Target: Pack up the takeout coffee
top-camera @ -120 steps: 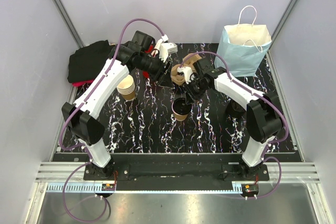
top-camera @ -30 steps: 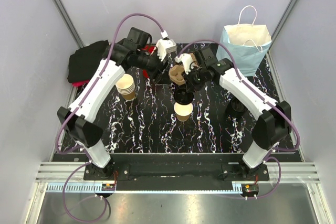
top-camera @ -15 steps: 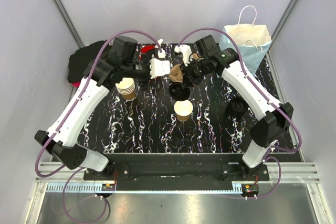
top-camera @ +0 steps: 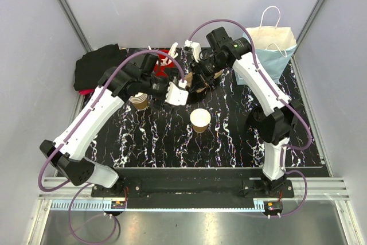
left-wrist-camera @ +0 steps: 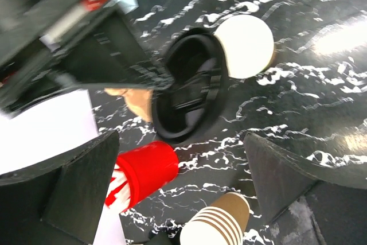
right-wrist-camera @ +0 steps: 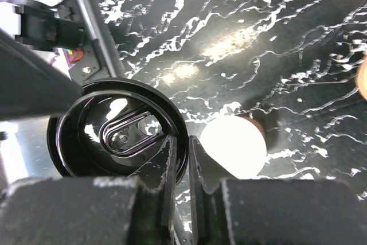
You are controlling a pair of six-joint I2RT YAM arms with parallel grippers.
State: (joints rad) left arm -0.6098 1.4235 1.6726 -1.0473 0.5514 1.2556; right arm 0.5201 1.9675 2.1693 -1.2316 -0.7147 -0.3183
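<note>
The takeout coffee, a tan kraft cup (top-camera: pixel 200 120) with a white inside, stands open on the black marbled table. It also shows in the left wrist view (left-wrist-camera: pixel 243 46) and the right wrist view (right-wrist-camera: pixel 235 144). My right gripper (right-wrist-camera: pixel 182 153) is shut on the rim of a black plastic lid (right-wrist-camera: pixel 123 136) and holds it in the air behind the cup, seen from above (top-camera: pixel 202 77). The lid also shows in the left wrist view (left-wrist-camera: pixel 189 93). My left gripper (left-wrist-camera: pixel 178 182) is open and empty, raised left of the lid (top-camera: pixel 172 87).
A stack of kraft cups (top-camera: pixel 137 100) stands at the left. A red cup (left-wrist-camera: pixel 143 170) of white utensils and a brown pulp carrier (top-camera: pixel 200 88) are at the back middle. A light blue paper bag (top-camera: pixel 266 50) stands back right, a black cloth (top-camera: pixel 94 67) back left.
The right gripper has carried the black lid up and back, away from the cup, which now stands uncovered. The left gripper has turned, close to the lid.
</note>
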